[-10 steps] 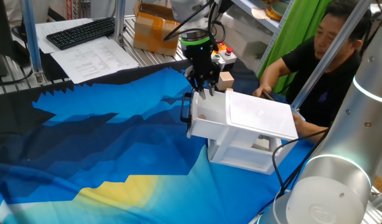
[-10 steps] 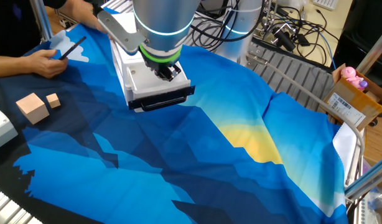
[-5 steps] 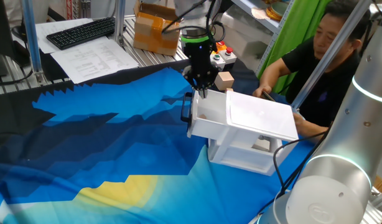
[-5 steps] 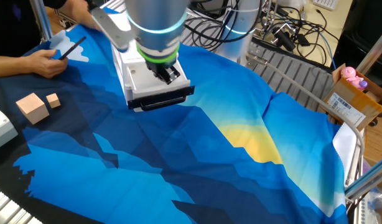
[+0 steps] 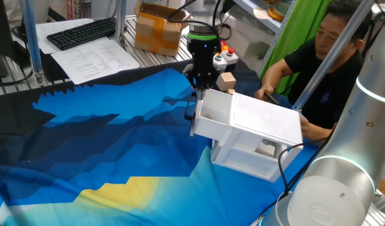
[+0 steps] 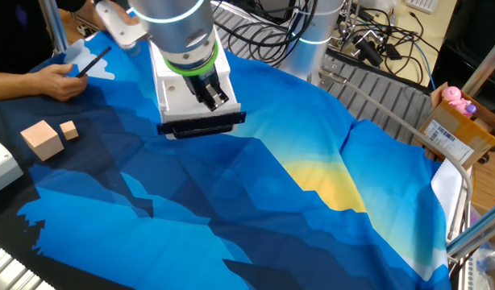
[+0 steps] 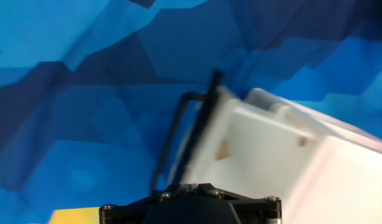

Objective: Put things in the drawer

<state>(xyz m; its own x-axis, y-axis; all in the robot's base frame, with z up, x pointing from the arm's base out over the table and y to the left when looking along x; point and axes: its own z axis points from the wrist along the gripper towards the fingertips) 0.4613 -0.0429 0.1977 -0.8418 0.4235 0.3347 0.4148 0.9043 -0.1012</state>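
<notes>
The white drawer [image 5: 208, 119] stands pulled out of the small white cabinet [image 5: 264, 122], its black handle [image 6: 201, 126] facing the cloth. My gripper [image 5: 199, 91] hangs over the drawer's far front corner, fingers pressed together with nothing seen between them; it also shows in the other fixed view [image 6: 214, 98]. In the hand view the drawer [image 7: 259, 155] is blurred, with a small tan block [image 7: 223, 148] lying inside. A larger tan block [image 6: 41, 138] and a tiny tan cube [image 6: 68, 130] sit on the cloth beside the cabinet.
A person [image 5: 324, 59] sits close behind the cabinet, a hand with a phone [image 6: 58, 79] resting on the cloth. A button box [image 5: 225, 55] and a brown cardboard box [image 5: 156, 28] stand beyond the cloth. Cables [image 6: 368, 44] lie at the back.
The fingers were spread over the drawer a second ago and are now together. The gripper has come down a little and shifted toward the drawer's handle end; the cabinet has shifted slightly.
</notes>
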